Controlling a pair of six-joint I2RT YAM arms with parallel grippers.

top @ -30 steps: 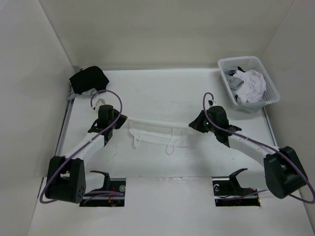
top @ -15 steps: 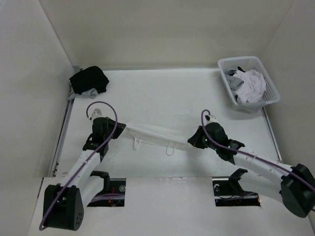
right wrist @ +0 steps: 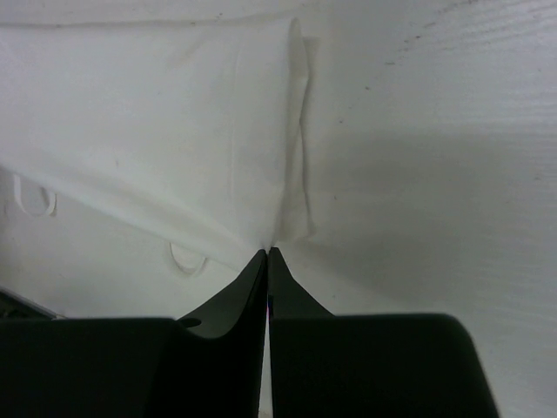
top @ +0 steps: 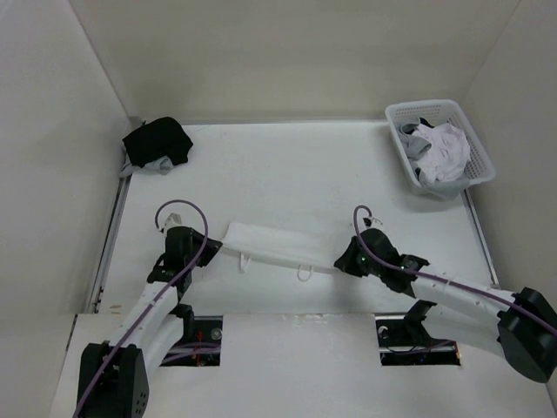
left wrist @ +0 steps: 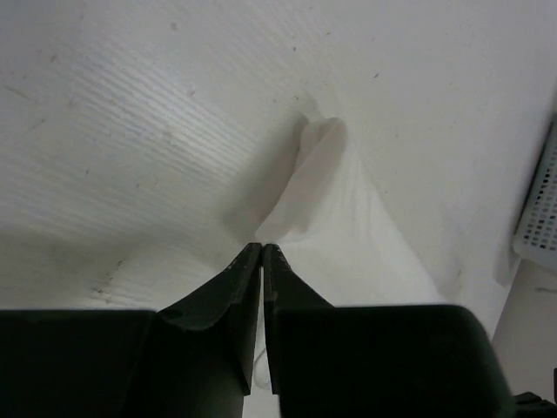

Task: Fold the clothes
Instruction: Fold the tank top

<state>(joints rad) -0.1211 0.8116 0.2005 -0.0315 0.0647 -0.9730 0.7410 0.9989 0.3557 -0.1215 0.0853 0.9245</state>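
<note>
The white tank top (top: 278, 246) lies folded into a long narrow strip across the near middle of the table, two strap loops hanging off its front edge. My left gripper (top: 214, 247) is at its left end. In the left wrist view the jaws (left wrist: 262, 247) are pinched together on a point of the ribbed fabric (left wrist: 348, 218). My right gripper (top: 341, 259) is at the right end. Its jaws (right wrist: 268, 251) are shut on the corner of the folded cloth (right wrist: 174, 131), with a strap loop (right wrist: 187, 259) to their left.
A white lattice basket (top: 396, 113) at the back right holds white and grey garments (top: 439, 150). A black garment pile (top: 157, 141) sits in the back left corner. Walls close in on three sides. Two cut-outs (top: 196, 335) lie by the arm bases.
Both grippers have drawn back toward the near edge, dragging the tank top with them. It now lies lower and as a narrower strip.
</note>
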